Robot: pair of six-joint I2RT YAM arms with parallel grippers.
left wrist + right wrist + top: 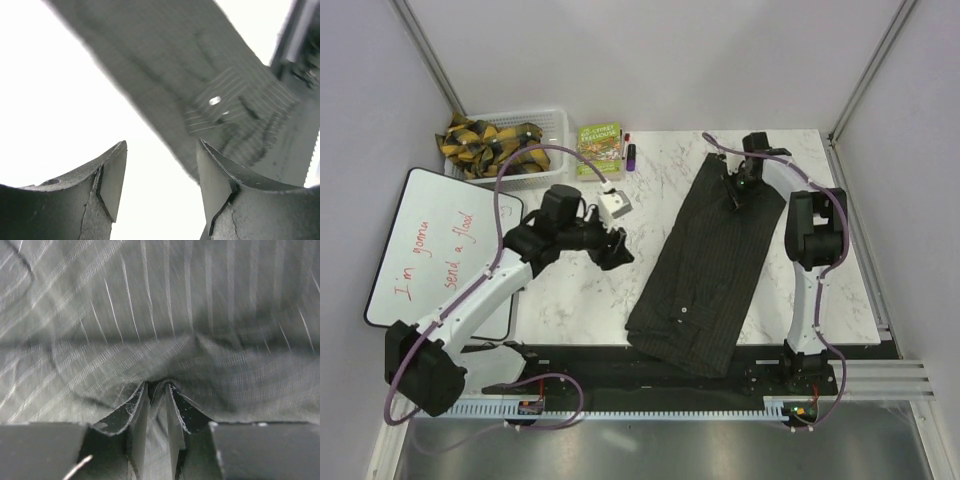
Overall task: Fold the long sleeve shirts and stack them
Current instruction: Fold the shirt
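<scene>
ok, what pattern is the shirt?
Dark charcoal shirt with fine pale stripes; clearest in right wrist view.

My desk [570, 290]: white marble top.
Right of middle: dark long sleeve shirt [710, 270], lying diagonally.
Far edge: basket [560, 120], green book [599, 143], markers [629, 152].
Left: whiteboard [430, 250] with red writing.

I work in a lab test cell: white panels [650, 60] on aluminium posts [425, 50] enclose my marble-look table [660, 175], a scribbled whiteboard [430, 250] lies left of it, and cable trunking [650, 408] runs along its near edge.
</scene>
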